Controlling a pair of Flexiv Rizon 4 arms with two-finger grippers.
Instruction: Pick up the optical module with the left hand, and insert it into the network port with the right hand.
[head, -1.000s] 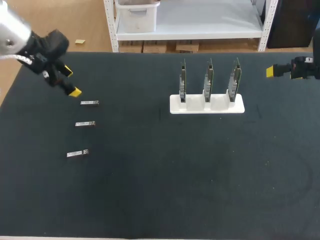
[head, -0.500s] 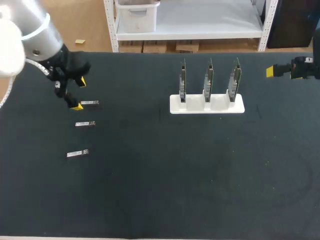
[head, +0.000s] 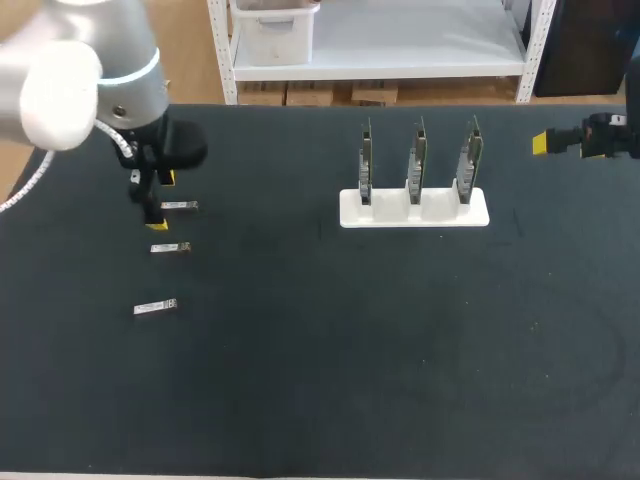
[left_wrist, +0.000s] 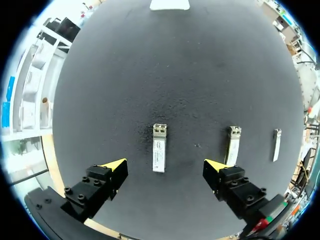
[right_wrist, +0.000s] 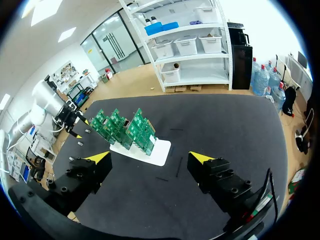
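Three silver optical modules lie in a column at the table's left: the far one (head: 179, 206), a middle one (head: 170, 247) and a near one (head: 155, 307). My left gripper (head: 160, 197) hangs open just over the far module's left end. In the left wrist view that module (left_wrist: 159, 148) lies on the mat between and just ahead of the yellow tips of the left gripper (left_wrist: 165, 166), touching neither. The other two modules (left_wrist: 232, 145) (left_wrist: 276, 145) lie beside it. My right gripper (head: 545, 143) stands open and empty at the far right, its own view (right_wrist: 149, 157) facing the circuit boards (right_wrist: 125, 127).
A white stand (head: 413, 208) holding three upright green circuit boards with the ports sits at centre back. It shows far ahead in the left wrist view (left_wrist: 170, 4). Black mat (head: 350, 350) covers the table.
My left arm has swung right and down from the table's far left corner to just over the far module, the gripper staying open. The right arm has not moved.
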